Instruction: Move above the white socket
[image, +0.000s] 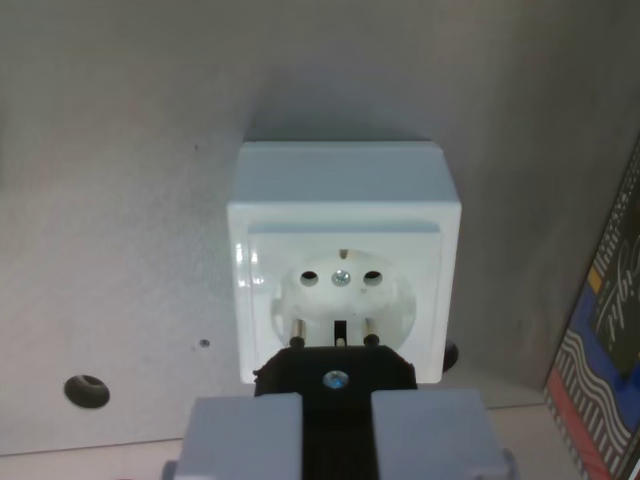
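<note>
A black two-pin plug (335, 372) is held clamped between the grey fingers (250, 435), with the white square plastic socket (345, 262) directly ahead of the pins, its holes just beyond the tips. Pin-to-hole misalignment is judged the main risk; any lateral drift could jam pins on the recess rim. Open grey bench (110, 250) is seen left of the fingers, while a striped box (600, 350) limits room on the wrist view's right.

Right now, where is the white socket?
In the wrist view the white socket sits at centre on the grey surface, directly beyond the black plug held in the gripper, with a patterned box at the wrist view's right.
</note>
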